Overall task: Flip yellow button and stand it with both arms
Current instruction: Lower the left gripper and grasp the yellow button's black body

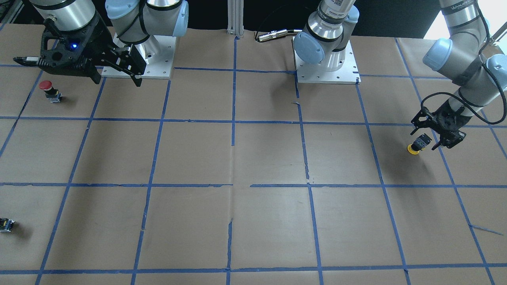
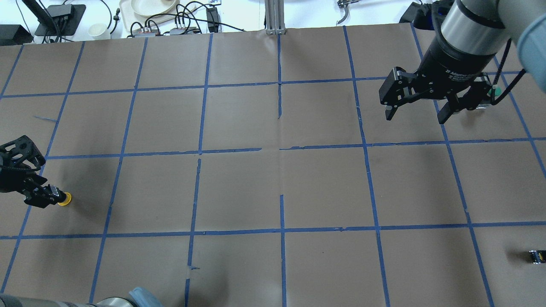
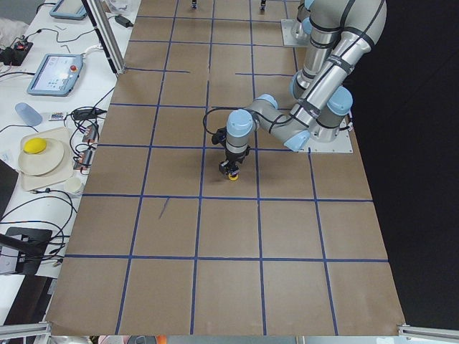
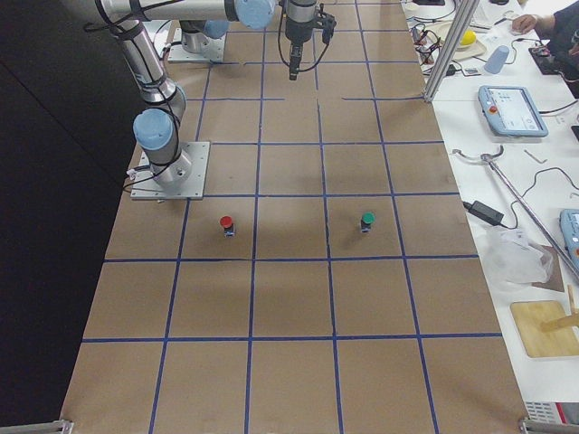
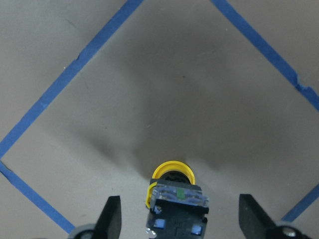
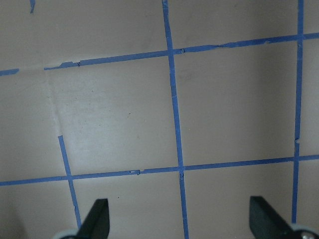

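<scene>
The yellow button [image 1: 416, 146] rests tilted on the brown table paper, with its yellow cap down on the paper and its grey base up toward my left gripper. My left gripper [image 1: 425, 140] hangs low over it and is open. In the left wrist view the button [image 5: 175, 196] sits between the two fingers [image 5: 112, 219] and neither touches it. It also shows in the overhead view [image 2: 60, 198] beside the left gripper [image 2: 42, 183]. My right gripper [image 2: 414, 118] is open and empty, raised high near its base [image 1: 118, 82], far from the button.
A red-capped button [image 1: 49, 90] stands near the right arm's base plate [image 1: 158, 59]. A green-capped button [image 4: 366, 220] stands further out. Blue tape lines grid the paper.
</scene>
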Controlling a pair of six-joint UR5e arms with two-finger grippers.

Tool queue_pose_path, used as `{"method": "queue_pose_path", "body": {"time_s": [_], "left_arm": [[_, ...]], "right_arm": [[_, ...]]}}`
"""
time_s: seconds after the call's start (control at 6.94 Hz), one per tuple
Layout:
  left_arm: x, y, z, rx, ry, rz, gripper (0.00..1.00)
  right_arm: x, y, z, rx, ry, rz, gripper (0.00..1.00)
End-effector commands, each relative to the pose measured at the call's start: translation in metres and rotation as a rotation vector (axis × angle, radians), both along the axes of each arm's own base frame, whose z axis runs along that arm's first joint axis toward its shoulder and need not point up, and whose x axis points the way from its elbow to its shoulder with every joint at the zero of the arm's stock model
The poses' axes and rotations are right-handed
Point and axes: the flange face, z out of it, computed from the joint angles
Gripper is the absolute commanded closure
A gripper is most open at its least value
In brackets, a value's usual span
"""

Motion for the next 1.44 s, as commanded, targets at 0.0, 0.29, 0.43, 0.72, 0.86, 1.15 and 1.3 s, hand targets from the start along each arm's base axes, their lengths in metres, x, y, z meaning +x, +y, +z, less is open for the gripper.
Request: {"method": "queue_pose_path", "body": {"time_s": [0.0,0.29,0.43,0.72,0.86,1.15,1.3], "left_arm": [[0.002,-0.002,-0.009,0.006,0.010,-0.006,0.21],[0.002,-0.001,-0.007,0.008,0.006,-0.009,0.46],[0.002,-0.001,-0.006,0.005,0.004,-0.011,0.59],[0.000,-0.005,0.008,-0.016,-0.008,-0.025,0.74],[-0.011,-0.008,0.024,-0.029,0.001,-0.026,0.76],[-0.066,0.006,0.065,0.013,0.168,0.063,0.78],[-0.096,0.004,0.073,0.019,0.236,0.125,0.79]], "right_arm": [[0.001,0.000,-0.005,0.010,-0.001,0.009,0.00],[0.004,0.004,-0.006,0.008,-0.030,-0.010,0.00],[0.011,0.002,-0.001,-0.003,-0.103,-0.026,0.00],[0.010,0.003,-0.004,0.003,-0.094,-0.035,0.00],[0.010,0.004,-0.003,0.002,-0.091,-0.035,0.00],[0.010,0.004,-0.004,0.005,-0.090,-0.035,0.00],[0.011,0.004,-0.002,0.001,-0.098,-0.061,0.00]]}}
